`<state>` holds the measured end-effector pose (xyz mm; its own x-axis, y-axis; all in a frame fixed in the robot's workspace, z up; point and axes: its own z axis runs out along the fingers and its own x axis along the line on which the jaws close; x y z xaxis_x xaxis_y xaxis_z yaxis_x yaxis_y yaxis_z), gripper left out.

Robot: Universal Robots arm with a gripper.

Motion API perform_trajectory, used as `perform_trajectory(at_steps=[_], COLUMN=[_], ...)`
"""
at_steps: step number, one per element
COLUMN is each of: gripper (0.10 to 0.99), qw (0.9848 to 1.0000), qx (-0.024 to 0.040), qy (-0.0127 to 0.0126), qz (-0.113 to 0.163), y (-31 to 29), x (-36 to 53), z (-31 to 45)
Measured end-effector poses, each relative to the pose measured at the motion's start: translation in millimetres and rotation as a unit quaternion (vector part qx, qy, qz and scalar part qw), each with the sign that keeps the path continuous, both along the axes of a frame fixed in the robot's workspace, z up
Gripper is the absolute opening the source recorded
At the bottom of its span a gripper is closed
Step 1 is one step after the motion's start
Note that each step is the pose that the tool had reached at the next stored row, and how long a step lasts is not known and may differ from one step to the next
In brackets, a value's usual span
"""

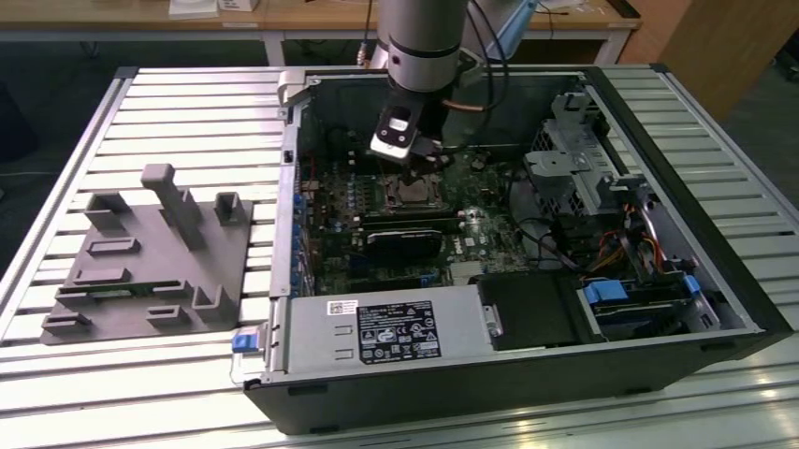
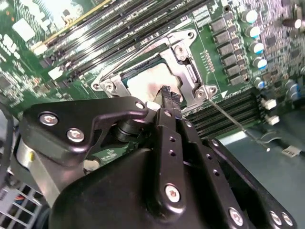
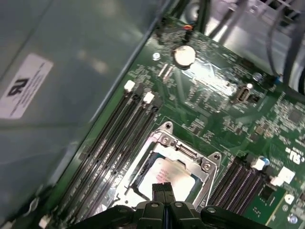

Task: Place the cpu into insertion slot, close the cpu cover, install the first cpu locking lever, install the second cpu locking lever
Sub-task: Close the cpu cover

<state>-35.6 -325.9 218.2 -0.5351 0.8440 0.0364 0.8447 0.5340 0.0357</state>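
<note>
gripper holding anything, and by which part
Nothing is held: the gripper is shut and empty, over the cpu, which lies in the insertion slot.

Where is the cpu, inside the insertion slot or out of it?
Inside. The cpu lies flat in the insertion slot, its pale top framed by the silvery rim.

An open black computer case point(image 1: 500, 398) lies on a slatted metal bench point(image 1: 163, 398) beside a grey moulded fixture point(image 1: 150, 271), exposing its green motherboard point(image 3: 214, 105), long black memory slots point(image 3: 114, 143), coin battery point(image 3: 184, 55) and labelled power supply point(image 1: 312, 339).
</note>
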Motion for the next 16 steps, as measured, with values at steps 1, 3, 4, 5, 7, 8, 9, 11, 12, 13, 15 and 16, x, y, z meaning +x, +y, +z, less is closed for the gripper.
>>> perform_trajectory(at_steps=[1,3,4,5,7,8,9,11,12,13,15,16], gripper=[0.106,0.106,0.106,0.106,0.106,0.106,0.106,0.106,0.106,0.106,0.106,0.106], qw=[1.0000,0.9996,0.9993,0.9990,0.9980,0.9974,0.9967,0.9951,0.9941,0.9931,0.9908,0.9895], qx=[0.0000,0.0000,0.0000,0.0000,0.0000,0.0000,0.0000,0.0000,0.0000,0.0000,0.0000,0.0000], qy=[0.0000,0.0000,0.0000,0.0000,0.0000,0.0000,0.0000,0.0000,0.0000,0.0000,0.0000,0.0000], qz=[0.009,0.028,0.037,0.046,0.064,0.073,0.081,0.099,0.108,0.117,0.136,0.144], y=[0.0,0.0,0.0,0.0,0.0,0.0,0.0,0.0,0.0,0.0,0.0,0.0], x=[0.0,0.0,0.0,0.0,0.0,0.0,0.0,0.0,0.0,0.0,0.0,0.0], z=[0.0,0.0,0.0,0.0,-0.1,-0.1,-0.1,-0.2,-0.2,-0.2,-0.2,-0.2])
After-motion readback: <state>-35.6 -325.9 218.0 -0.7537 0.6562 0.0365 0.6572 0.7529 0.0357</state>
